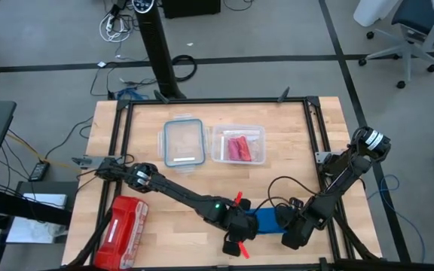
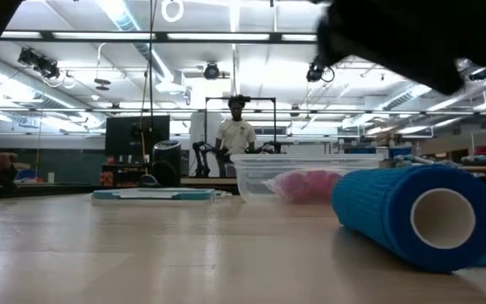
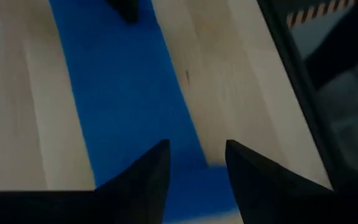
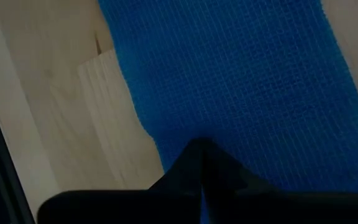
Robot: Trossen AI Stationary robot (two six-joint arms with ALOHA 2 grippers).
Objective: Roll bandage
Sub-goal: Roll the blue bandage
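Hovering over the near edge of the desk (image 1: 202, 181), the left claw (image 1: 239, 229) has its two dark fingers (image 3: 145, 180) parted, with a clear gap between them and nothing held. Under those fingers lies the bandage (image 1: 266, 220), a bright blue band, its flat part running across the pale wood. The right claw (image 1: 292, 237) sits just beside the bandage's other end, its fingers pressed together, tips low over the blue weave; whether they pinch the cloth cannot be told. In the low view the bandage (image 2: 416, 215) shows partly wound into a thick blue roll with a pale hollow core, lying on its side on the desk, a loose flat end trailing from it.

Farther back on the desk stands a clear plastic box (image 1: 238, 144) holding red-pink rolls (image 1: 237, 147), and just beside it lies its clear lid (image 1: 183, 143) with a teal rim. A red pouch (image 1: 123, 229) rests near the front left corner, well apart from the bandage. Beyond the desk, a person (image 2: 236, 131) in a pale shirt stands in the room.
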